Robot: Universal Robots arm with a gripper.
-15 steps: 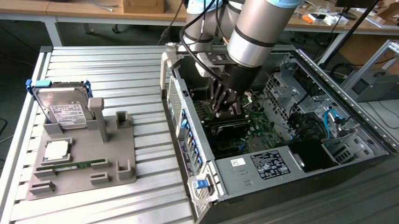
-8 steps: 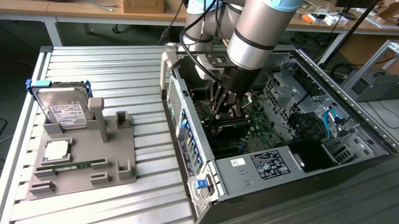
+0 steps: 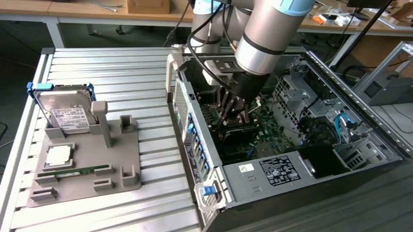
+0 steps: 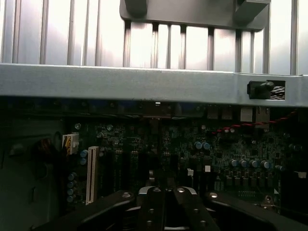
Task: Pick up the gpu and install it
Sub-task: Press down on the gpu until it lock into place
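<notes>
Exterior view: your end effector (image 3: 237,112) sits deep in the computer case (image 3: 380,145), over the motherboard (image 3: 271,130); the gripper is closed, whether it holds anything I cannot tell, and the gpu's seating stays unconfirmed.

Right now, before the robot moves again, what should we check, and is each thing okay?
1. Computer case side open, with the motherboard showing: ok.
2. Gripper down inside the case, above the motherboard: ok.
3. Gpu held by the gripper: cannot tell.
4. Hard drive standing in the grey fixture, away from the arm: ok.
5. Memory stick lying on the fixture, away from the arm: ok.
</notes>
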